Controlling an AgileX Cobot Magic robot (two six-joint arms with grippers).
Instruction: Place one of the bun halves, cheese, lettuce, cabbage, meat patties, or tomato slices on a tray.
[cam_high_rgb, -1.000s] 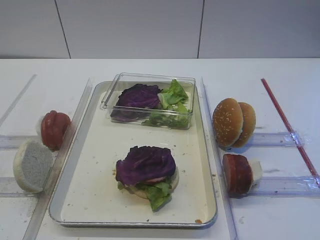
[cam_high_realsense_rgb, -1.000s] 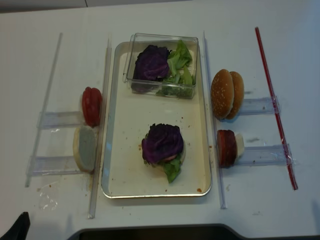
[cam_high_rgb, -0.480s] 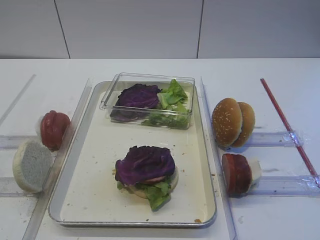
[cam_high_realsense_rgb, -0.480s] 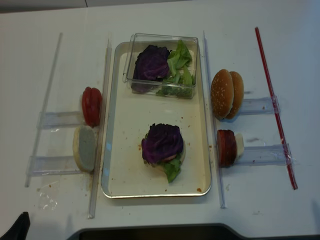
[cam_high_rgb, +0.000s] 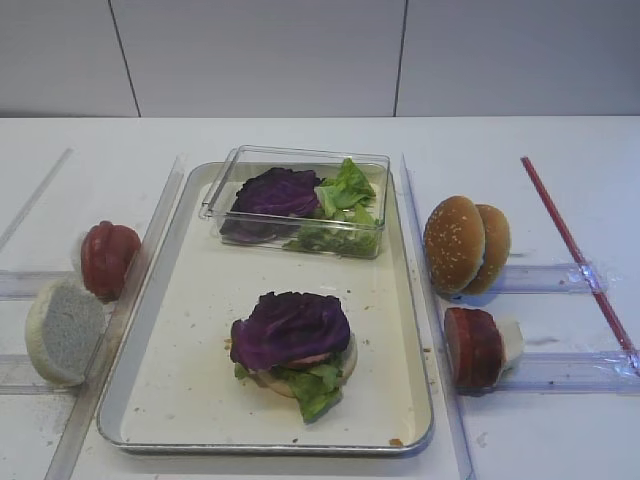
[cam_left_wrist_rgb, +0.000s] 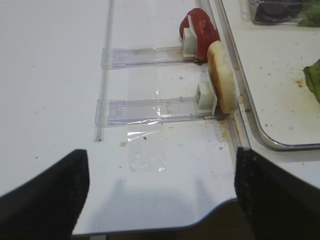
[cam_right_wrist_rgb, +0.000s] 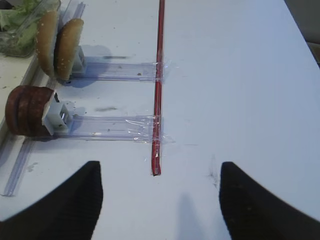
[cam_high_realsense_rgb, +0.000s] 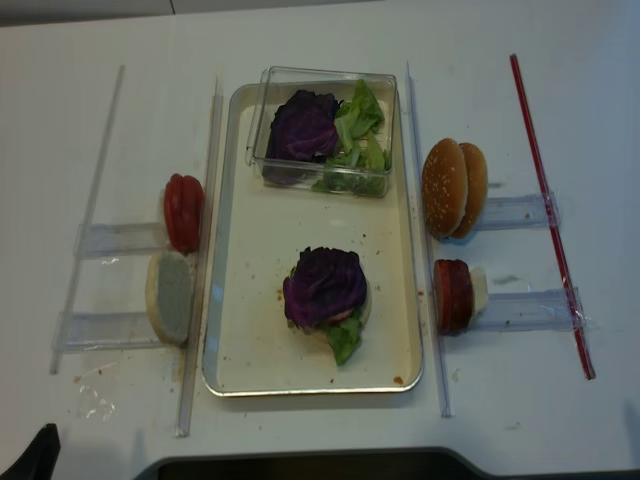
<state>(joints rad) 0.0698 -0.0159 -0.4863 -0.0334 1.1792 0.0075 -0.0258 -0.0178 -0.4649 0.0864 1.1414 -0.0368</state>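
Observation:
The tray (cam_high_rgb: 180, 400) lies at the table's middle. On it sits a stack topped by a purple cabbage (cam_high_rgb: 290, 328) leaf, with lettuce (cam_high_rgb: 316, 388) and a pale bun edge showing beneath. Two sesame bun halves (cam_high_rgb: 455, 243) and the meat patties (cam_high_rgb: 473, 347) stand on edge to the tray's right. Tomato slices (cam_high_rgb: 108, 258) and a white-faced bun half (cam_high_rgb: 63, 330) stand to its left. No cheese shows. My left gripper (cam_left_wrist_rgb: 160, 195) hangs open over the table's near edge, short of that bun half (cam_left_wrist_rgb: 222, 75). My right gripper (cam_right_wrist_rgb: 160, 200) is open and empty, well right of the patties (cam_right_wrist_rgb: 27, 110).
A clear plastic box (cam_high_rgb: 300, 200) with purple and green leaves sits on the tray's far end. Clear acrylic rails and holders (cam_left_wrist_rgb: 150, 107) flank the tray on both sides. A red strip (cam_right_wrist_rgb: 159, 90) is taped along the right. Crumbs dot the table near the tray's corner (cam_left_wrist_rgb: 260, 135).

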